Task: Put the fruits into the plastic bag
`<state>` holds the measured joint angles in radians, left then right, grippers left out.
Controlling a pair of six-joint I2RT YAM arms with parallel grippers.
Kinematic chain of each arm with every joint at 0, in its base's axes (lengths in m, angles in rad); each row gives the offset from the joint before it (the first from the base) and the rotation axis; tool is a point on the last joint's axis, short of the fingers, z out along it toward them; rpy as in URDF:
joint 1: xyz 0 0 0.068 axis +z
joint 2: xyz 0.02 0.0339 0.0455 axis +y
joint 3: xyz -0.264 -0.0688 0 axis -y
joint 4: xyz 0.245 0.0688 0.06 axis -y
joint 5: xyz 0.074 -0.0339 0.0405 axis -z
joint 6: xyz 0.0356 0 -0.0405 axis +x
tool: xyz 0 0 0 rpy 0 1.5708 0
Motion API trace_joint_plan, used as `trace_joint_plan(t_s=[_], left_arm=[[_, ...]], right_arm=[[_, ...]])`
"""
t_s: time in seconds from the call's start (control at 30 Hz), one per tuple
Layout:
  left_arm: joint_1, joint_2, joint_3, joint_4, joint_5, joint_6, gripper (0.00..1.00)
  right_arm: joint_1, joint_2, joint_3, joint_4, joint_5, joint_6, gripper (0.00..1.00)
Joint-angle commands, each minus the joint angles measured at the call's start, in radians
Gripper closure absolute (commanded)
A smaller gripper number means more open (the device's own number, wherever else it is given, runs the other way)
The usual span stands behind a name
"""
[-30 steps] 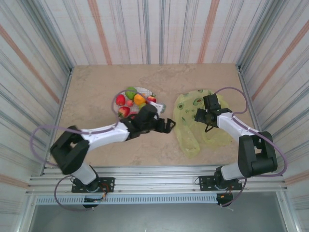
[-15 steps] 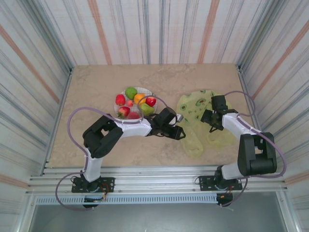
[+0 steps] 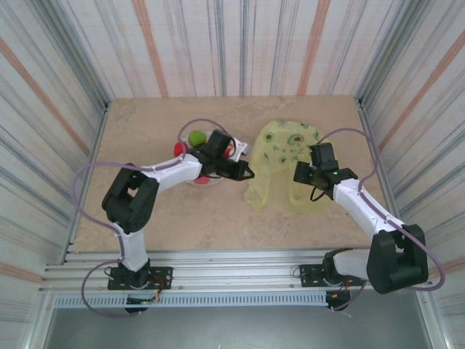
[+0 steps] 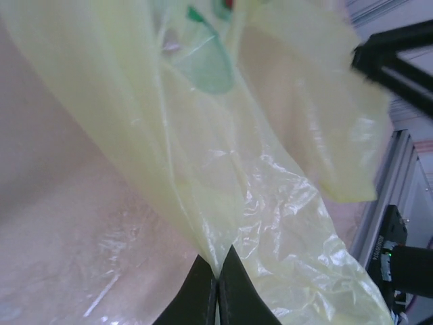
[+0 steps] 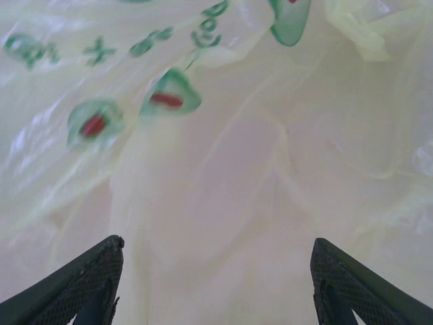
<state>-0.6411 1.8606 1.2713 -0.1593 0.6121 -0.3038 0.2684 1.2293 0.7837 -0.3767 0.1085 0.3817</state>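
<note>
on table, l tool clenched on plastic bag edge, r tool spread over it.

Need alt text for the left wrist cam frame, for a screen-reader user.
The left gripper, at bottom centre, is shut on a fold of the translucent yellow-green plastic bag. The crinkled bag fans up across the frame, with a green printed mark near the top and the beige table at left.

The left arm hides several of the fruits. In the right wrist view the plastic bag's print is blurred and its edges are cut off.
</note>
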Motion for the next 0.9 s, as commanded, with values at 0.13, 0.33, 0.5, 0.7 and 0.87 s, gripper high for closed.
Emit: trace_joint_plan(t_s=[0.13, 0.33, 0.5, 0.7, 0.87], left_arm=[[0.038, -0.048, 0.069, -0.156, 0.110, 0.192, 1.00], [0.044, -0.050, 0.082, -0.174, 0.103, 0.222, 1.00], [0.044, -0.046, 0.084, -0.173, 0.108, 0.219, 1.00], [0.044, -0.049, 0.076, -0.169, 0.107, 0.216, 1.00], [0.044, -0.062, 0.066, -0.162, 0.093, 0.209, 1.00]], right_arm=[[0.124, 0.016, 0.059, 0.028, 0.097, -0.208, 0.18], [0.126, 0.182, 0.160, 0.012, 0.182, -0.288, 0.14], [0.141, 0.333, 0.270, -0.005, 0.166, -0.326, 0.13], [0.170, 0.462, 0.339, 0.013, 0.152, -0.346, 0.13], [0.165, 0.523, 0.366, 0.005, 0.184, -0.337, 0.35]])
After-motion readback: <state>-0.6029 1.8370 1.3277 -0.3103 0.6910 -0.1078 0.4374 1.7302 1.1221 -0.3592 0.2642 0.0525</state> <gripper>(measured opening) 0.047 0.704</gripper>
